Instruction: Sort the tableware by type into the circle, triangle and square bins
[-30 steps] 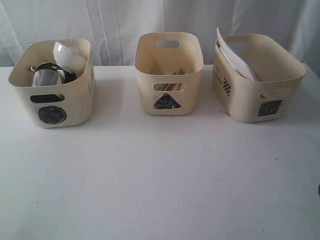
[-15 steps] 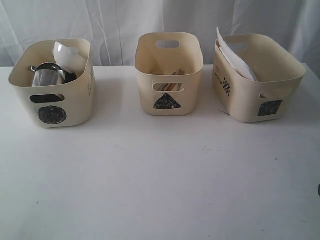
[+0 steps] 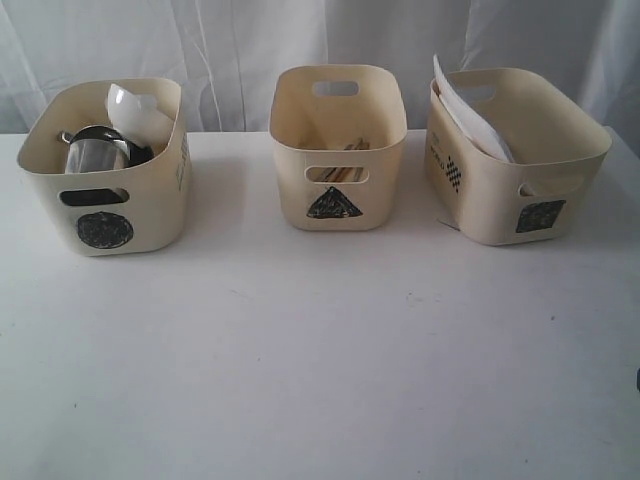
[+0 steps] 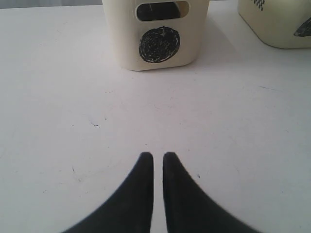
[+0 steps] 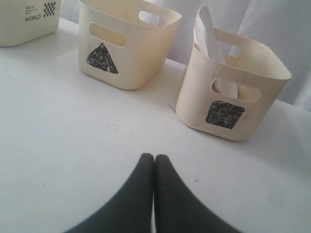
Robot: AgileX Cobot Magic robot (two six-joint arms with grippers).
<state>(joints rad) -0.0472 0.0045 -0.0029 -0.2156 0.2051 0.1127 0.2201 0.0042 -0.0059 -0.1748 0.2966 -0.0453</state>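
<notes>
On the white table (image 3: 320,360) three cream bins stood in a row before a pale curtain (image 3: 250,40), well apart from one another. The circle bin (image 3: 155,205) was on the left, the triangle bin (image 3: 290,195) in the middle and the square bin (image 3: 485,205) on the right, each with its dark mark on the front wall.

In the circle bin a steel mug (image 3: 92,155) lay near the front, and a white bowl (image 3: 135,108) sat tilted behind it, its edge rising above the rim. What else lay under them could not be made out. In the triangle bin only the ends of the chopsticks (image 3: 353,147) showed, low against the front wall and partly seen through the handle slot; other cutlery there was too hidden to tell. In the square bin the plate (image 3: 462,108) stood on edge, leaning along the wall nearest the triangle bin, with a corner sticking up above the rim. No tableware lay on the table in front of the bins.

Neither arm appeared in the exterior view. The left gripper (image 4: 158,158) hung low over bare table in front of the circle bin, all but closed, with a thin slit between its black tips and nothing in it. The right gripper (image 5: 154,158) hung over bare table facing the triangle and square bins, its tips pressed together and empty.
</notes>
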